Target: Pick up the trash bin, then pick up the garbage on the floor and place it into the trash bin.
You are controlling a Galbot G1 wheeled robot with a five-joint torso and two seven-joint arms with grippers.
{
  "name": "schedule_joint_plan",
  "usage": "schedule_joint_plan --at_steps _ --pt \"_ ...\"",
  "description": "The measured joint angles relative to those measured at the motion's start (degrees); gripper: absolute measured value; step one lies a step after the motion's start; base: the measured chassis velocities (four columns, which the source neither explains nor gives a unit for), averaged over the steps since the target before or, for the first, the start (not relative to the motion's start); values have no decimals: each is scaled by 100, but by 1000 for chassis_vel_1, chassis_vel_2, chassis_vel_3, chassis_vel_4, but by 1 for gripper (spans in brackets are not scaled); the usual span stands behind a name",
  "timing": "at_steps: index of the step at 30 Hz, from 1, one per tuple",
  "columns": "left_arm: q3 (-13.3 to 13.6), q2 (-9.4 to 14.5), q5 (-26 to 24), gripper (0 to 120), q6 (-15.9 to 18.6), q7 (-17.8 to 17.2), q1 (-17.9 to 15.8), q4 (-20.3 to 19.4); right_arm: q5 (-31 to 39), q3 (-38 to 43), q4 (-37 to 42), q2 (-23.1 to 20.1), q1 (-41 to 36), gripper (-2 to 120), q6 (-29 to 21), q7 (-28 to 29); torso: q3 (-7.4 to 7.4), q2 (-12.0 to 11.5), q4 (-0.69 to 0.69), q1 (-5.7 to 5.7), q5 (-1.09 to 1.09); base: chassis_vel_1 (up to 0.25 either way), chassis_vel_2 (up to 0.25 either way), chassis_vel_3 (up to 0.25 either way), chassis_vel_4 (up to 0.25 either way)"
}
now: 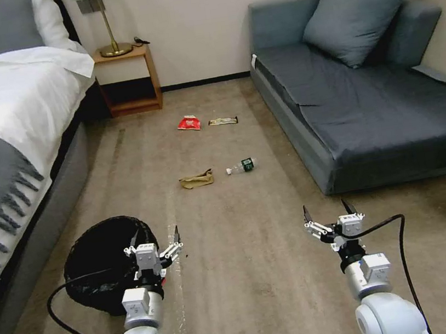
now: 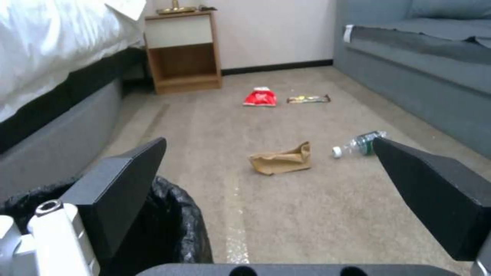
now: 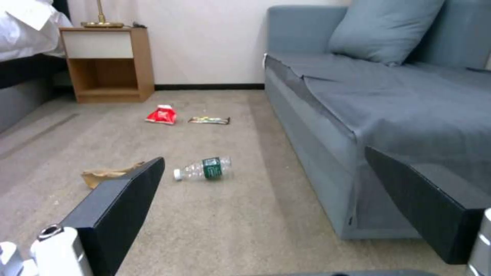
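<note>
Hovering: left gripper [image 1: 156,241] over trash bin [image 1: 95,262] rim | right gripper [image 1: 327,212] | both fingers spread

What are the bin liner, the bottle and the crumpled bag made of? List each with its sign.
Bin liner: thin black plastic, judging by its crinkled, slightly shiny folds.
Bottle: clear plastic, see-through, with a green label and a white cap.
Crumpled bag: brown paper, matte with sharp creases.

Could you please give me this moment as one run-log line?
left gripper: open, above trash bin rim | right gripper: open, empty | garbage: four pieces on carpet | bin: not lifted
</note>
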Motion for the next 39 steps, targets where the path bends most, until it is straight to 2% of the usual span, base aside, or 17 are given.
schedule_joint_plan --at_steps 27,30,31,33,34,37,38,39 --pt "-8 11 -33 100 5 -6 0 -10 0 -2 1 11 -9 100 -7 0 0 0 0 0 -1 0 0 0 0" --pt "-228 186 -485 100 82 -268 -26 -219 -20 -88 213 216 -249 100 -234 -109 0 0 0 0 0 0 0 0 0" --pt "-228 186 -485 100 82 -268 -26 -219 -20 -88 213 216 -249 100 -234 -109 0 0 0 0 0 0 0 0 0" --pt "-427 341 -900 100 161 -519 -49 -398 -65 -221 520 520 -612 100 -571 -283 0 0 -1 0 0 0 0 0 0" --pt "-427 341 -900 100 161 -519 -49 -398 -65 -221 520 520 -612 100 -571 -283 0 0 -1 0 0 0 0 0 0" --pt "-742 598 -1570 100 288 -919 -93 -697 -84 -258 639 628 -744 100 -707 -349 0 0 -1 0 -2 0 0 0 0" --pt "-742 598 -1570 100 288 -919 -93 -697 -84 -258 639 628 -744 100 -707 -349 0 0 -1 0 -2 0 0 0 0" --pt "-853 684 -1803 100 333 -1057 -106 -797 -85 -260 647 634 -747 100 -711 -352 0 0 0 0 -1 0 0 0 0"
